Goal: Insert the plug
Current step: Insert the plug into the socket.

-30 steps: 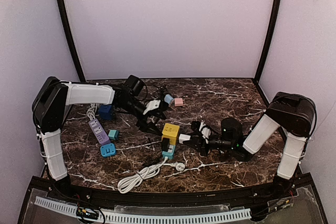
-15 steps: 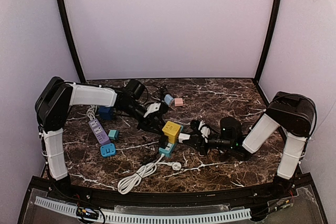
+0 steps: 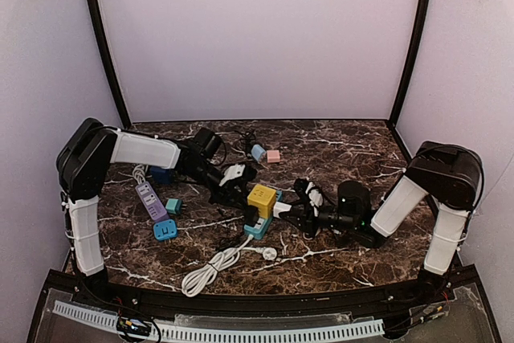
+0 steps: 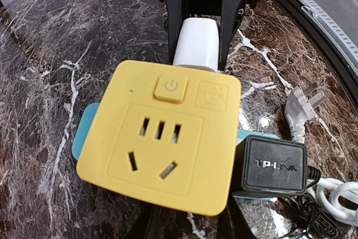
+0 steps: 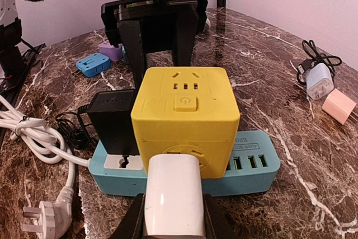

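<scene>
Right hand [image 5: 170, 219] pinches the white plug [image 5: 170, 194], butted against the yellow cube socket [image 5: 187, 107]; left hand [image 5: 161, 60] sits behind that cube, grip impossible to tell.

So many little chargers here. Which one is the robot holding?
The white charger, clamped in the right gripper against the yellow cube socket; the black one sits in the blue strip.

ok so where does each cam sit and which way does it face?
Top external: above and behind the bases, looking down on the marble table; both arms show.
Left wrist: faces the yellow socket cube head-on; own fingers barely show at the bottom.
Right wrist: faces the cube from the opposite side; right gripper shut on the white plug.
Both wrist views share cube and plug.
</scene>
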You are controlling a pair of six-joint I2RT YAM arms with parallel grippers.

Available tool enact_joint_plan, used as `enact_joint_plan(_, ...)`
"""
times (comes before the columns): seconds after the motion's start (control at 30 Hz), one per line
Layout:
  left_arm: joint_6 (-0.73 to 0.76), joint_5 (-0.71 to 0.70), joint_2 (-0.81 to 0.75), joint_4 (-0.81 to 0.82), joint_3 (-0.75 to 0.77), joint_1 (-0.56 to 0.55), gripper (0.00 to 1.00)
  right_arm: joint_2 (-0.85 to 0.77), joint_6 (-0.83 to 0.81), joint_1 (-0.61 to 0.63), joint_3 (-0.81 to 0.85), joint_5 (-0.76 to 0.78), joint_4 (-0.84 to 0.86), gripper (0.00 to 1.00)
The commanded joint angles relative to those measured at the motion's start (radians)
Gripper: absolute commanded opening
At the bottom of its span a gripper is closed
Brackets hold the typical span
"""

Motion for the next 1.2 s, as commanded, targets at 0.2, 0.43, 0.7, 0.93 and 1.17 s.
enact_joint_plan(0.2, -0.104, 0.065, 0.012, 0.074, -0.046, -0.069, 0.27, 0.068, 0.092, 0.061, 0.024, 0.110, 0.311, 0.00)
enact_joint_plan(0.43, -0.074, 0.077, 0.012, 0.086, -0.036, -0.090, 0.27, 0.088, 0.015, 0.061, 0.105, 0.123, 0.152, 0.00)
enact_joint_plan(0.7, 0.064, 0.041, -0.005, 0.050, -0.009, -0.110, 0.21, 0.090, -0.126, 0.061, 0.219, 0.104, -0.181, 0.00)
enact_joint_plan(0.93, 0.129, 0.007, -0.029, -0.004, -0.005, -0.143, 0.18, 0.120, -0.059, 0.062, 0.317, 0.217, -0.318, 0.00)
enact_joint_plan(1.17, 0.106, -0.008, -0.038, 0.003, 0.012, -0.159, 0.17, 0.149, -0.060, 0.080, 0.421, 0.354, -0.538, 0.00)
